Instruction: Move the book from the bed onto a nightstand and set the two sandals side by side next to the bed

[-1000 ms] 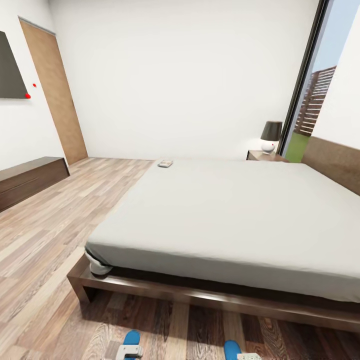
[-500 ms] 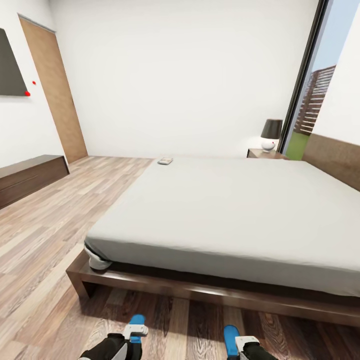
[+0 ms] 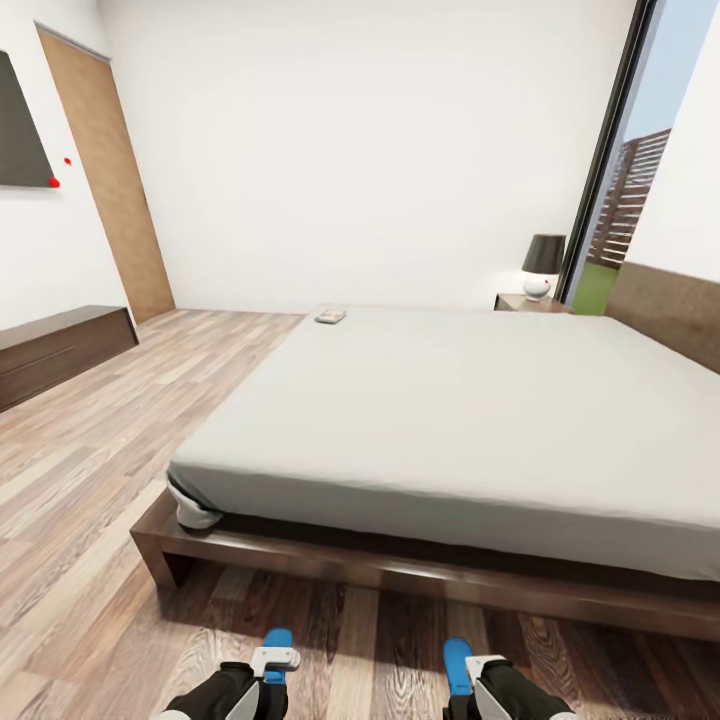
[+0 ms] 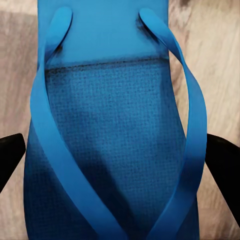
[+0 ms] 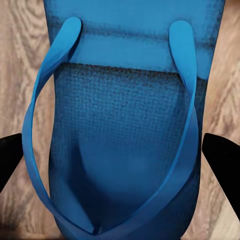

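Note:
Two blue sandals show at the head view's lower edge, above the wood floor in front of the bed's near side. My left gripper (image 3: 274, 660) is shut on the left sandal (image 3: 277, 640). My right gripper (image 3: 470, 672) is shut on the right sandal (image 3: 457, 658). In each wrist view black fingertips (image 4: 11, 156) (image 5: 222, 152) press the sides of a blue sandal (image 4: 117, 125) (image 5: 125, 130). The book (image 3: 330, 316) lies at the far left corner of the bed (image 3: 450, 410). A nightstand (image 3: 520, 301) stands beyond the bed by the window.
A dark-shaded lamp (image 3: 543, 266) stands on the nightstand. A long dark cabinet (image 3: 60, 350) runs along the left wall under a dark screen (image 3: 20, 130). A brown door (image 3: 110, 190) is at the far left. Wood floor stretches left of the bed.
Both arms have come further up into the head view, carrying the sandals with them. The whole picture has shifted slightly, so the camera moved.

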